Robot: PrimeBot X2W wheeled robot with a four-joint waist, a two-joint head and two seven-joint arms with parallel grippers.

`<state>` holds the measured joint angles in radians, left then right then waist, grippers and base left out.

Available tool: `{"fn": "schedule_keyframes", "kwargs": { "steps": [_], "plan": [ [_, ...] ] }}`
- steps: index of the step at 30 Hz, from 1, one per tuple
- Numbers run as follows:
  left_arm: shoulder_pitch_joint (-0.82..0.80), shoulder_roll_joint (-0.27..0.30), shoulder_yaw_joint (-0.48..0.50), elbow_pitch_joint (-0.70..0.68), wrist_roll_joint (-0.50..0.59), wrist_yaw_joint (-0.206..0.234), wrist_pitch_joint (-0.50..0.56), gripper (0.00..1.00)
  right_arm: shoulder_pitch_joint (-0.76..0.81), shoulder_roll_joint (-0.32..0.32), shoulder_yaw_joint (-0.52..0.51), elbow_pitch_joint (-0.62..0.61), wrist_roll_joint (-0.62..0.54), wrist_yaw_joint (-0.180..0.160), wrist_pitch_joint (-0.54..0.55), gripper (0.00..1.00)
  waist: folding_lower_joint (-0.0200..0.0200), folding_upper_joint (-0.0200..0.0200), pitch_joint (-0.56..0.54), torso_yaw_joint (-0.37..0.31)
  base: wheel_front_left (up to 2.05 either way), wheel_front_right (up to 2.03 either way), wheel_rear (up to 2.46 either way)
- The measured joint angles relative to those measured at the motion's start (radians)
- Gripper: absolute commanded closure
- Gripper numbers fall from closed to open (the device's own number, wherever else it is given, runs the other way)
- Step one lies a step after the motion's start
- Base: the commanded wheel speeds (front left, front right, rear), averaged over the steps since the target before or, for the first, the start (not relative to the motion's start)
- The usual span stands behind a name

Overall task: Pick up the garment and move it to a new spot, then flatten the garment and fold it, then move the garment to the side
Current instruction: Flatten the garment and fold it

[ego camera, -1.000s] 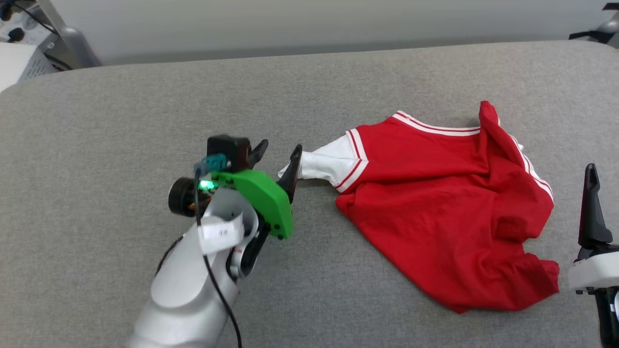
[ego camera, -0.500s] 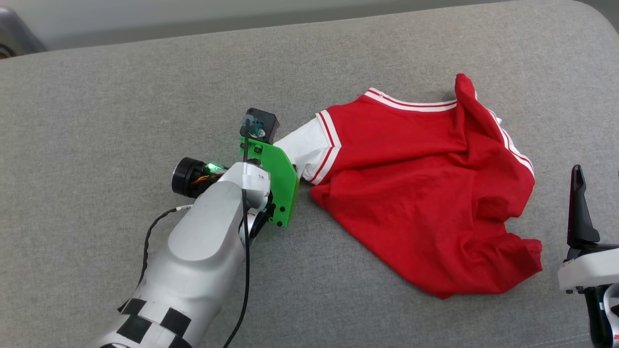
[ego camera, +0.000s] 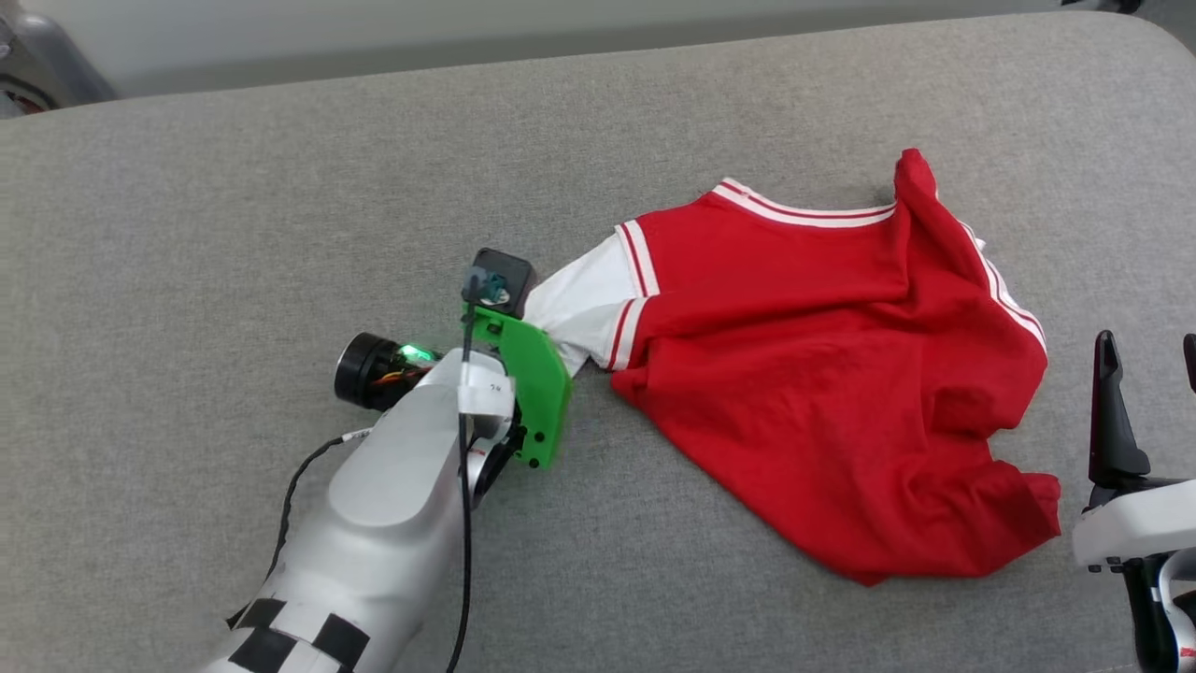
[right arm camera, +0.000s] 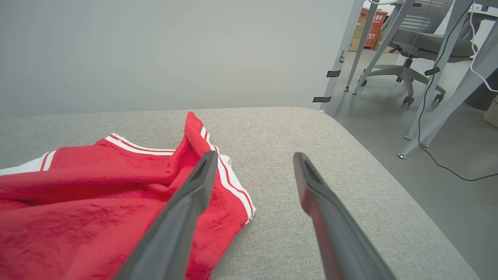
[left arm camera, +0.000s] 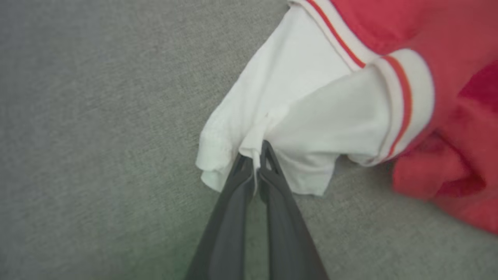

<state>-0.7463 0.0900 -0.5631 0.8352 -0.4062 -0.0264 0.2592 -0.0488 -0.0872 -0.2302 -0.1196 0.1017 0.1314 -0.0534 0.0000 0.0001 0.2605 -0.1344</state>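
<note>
The garment, a red jersey with white-striped trim, lies crumpled on the grey padded surface at centre right. Its white sleeve stretches left toward my left arm's green wrist mount, which covers the fingers from above. In the left wrist view my left gripper is shut, pinching a fold near the end of the white sleeve. My right gripper stands open at the right edge, just right of the garment's hem and apart from it. Its wrist view shows the open right gripper beside the garment.
The grey padded surface stretches wide to the left and toward the back. Its rounded right edge drops to a floor with metal table legs and an office chair. A pale wall runs behind.
My left gripper moved down onto the end of the white sleeve and shut on it. The head camera shifted meanwhile. My right gripper stayed open.
</note>
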Motion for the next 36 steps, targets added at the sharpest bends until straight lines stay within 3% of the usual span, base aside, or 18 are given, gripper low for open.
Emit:
{"fn": "schedule_keyframes", "kwargs": {
  "steps": [9,15,20,21,22,23,31,36],
  "plan": [
    [0.066,0.109,0.090,-0.068,-0.029,0.058,-0.153,1.00,0.006,-0.007,-0.028,0.017,-0.004,0.000,0.027,0.00,0.0000,0.0000,-0.048,0.060,0.00,0.00,0.00],
    [0.151,0.187,0.122,-0.169,-0.063,0.068,-0.160,1.00,0.029,0.016,-0.045,0.014,-0.017,0.000,0.059,0.00,0.0000,-0.0001,-0.078,0.111,0.00,0.00,0.00],
    [0.271,0.217,0.125,-0.271,-0.087,0.074,-0.133,1.00,0.031,0.021,-0.056,0.020,-0.017,0.000,0.078,0.00,0.0001,0.0000,-0.098,0.149,0.00,0.00,0.00],
    [0.298,0.219,0.124,-0.294,-0.096,0.073,-0.125,0.91,0.033,0.023,-0.057,0.023,-0.017,0.000,0.083,0.00,0.0001,-0.0001,-0.101,0.157,0.00,0.00,0.00],
    [0.325,0.218,0.118,-0.316,-0.103,0.071,-0.120,0.22,0.034,0.024,-0.058,0.027,-0.017,0.000,0.089,0.00,0.0000,0.0000,-0.104,0.165,0.00,0.00,0.00],
    [0.344,0.218,0.115,-0.332,-0.107,0.069,-0.117,0.00,0.036,0.025,-0.059,0.029,-0.017,0.000,0.092,0.00,0.0001,-0.0001,-0.106,0.170,0.00,0.00,0.00],
    [0.447,0.194,0.115,-0.487,-0.126,0.093,-0.186,0.00,0.045,0.029,-0.059,0.032,-0.020,0.000,0.122,0.00,0.0000,-0.0001,-0.122,0.214,0.00,0.00,0.00],
    [0.458,0.199,0.137,-0.604,-0.121,0.097,-0.286,0.00,0.044,-0.030,-0.027,0.013,-0.020,0.000,0.192,0.00,0.0000,0.0000,-0.125,0.244,0.00,0.00,0.00]
  ]
}}
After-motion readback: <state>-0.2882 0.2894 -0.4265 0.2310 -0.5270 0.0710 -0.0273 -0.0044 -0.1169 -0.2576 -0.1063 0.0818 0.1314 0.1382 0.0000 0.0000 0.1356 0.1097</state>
